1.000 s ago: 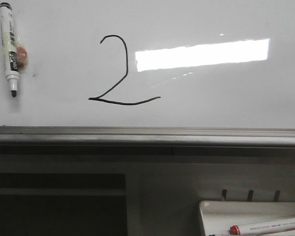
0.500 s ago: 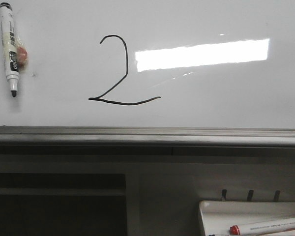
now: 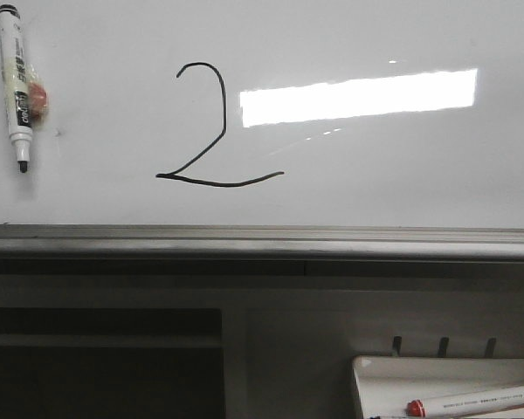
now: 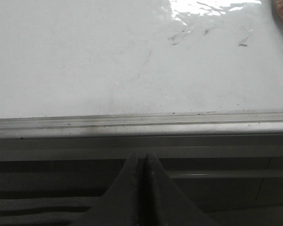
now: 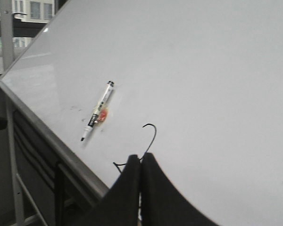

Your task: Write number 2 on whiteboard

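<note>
The number 2 (image 3: 211, 131) is drawn in thin black line on the whiteboard (image 3: 375, 175), left of a bright light reflection. A black-tipped white marker (image 3: 16, 83) sticks to the board at the upper left, tip down. In the right wrist view my right gripper (image 5: 141, 157) is shut and empty, in front of the board, covering part of the number 2 (image 5: 151, 136); the marker (image 5: 97, 110) shows beyond it. In the left wrist view my left gripper (image 4: 142, 157) is shut and empty, below the board's grey ledge (image 4: 141, 123). Neither gripper shows in the front view.
The grey metal ledge (image 3: 262, 237) runs along the board's lower edge. A small white tray (image 3: 393, 384) with a red-capped marker (image 3: 472, 401) sits at the lower right. A dark frame opening (image 3: 96, 362) lies below the ledge at the left.
</note>
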